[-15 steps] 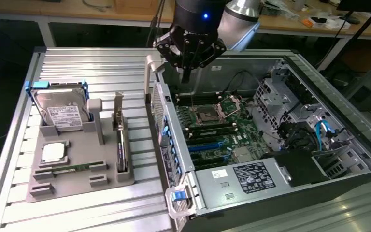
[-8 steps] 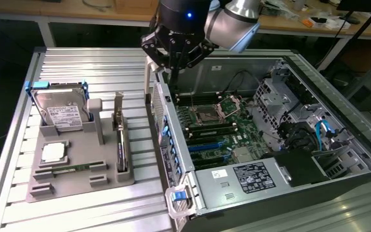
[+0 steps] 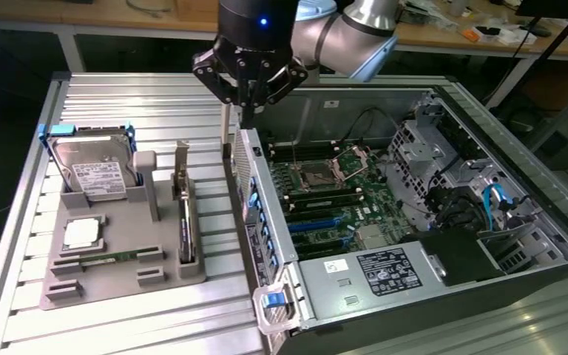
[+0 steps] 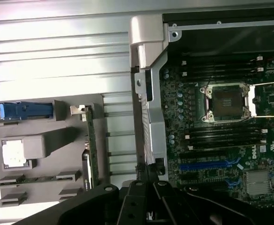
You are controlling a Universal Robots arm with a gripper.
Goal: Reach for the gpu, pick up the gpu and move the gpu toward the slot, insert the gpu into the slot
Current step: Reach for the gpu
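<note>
The gpu (image 3: 183, 216) is a thin green card that stands on edge in a grey holder (image 3: 116, 285), with its silver bracket end uppermost; the wrist view shows this gpu (image 4: 90, 152) edge-on. The slot (image 3: 309, 222) is a long blue connector on the green motherboard inside the open computer case, and the wrist view has this slot (image 4: 207, 165) too. My gripper (image 3: 249, 111) hangs above the far end of the case's side wall, to the exterior view's right of the gpu and well above it. The black fingers (image 4: 148, 187) are shut with nothing between them.
The holder also carries a silver hard drive (image 3: 92, 174), a square chip (image 3: 82, 233) and a small memory stick (image 3: 106, 259). The case's upright side wall (image 3: 254, 200) separates holder and motherboard. Inside the case are a CPU socket (image 3: 319, 175), a power supply (image 3: 383, 270) and drive cages.
</note>
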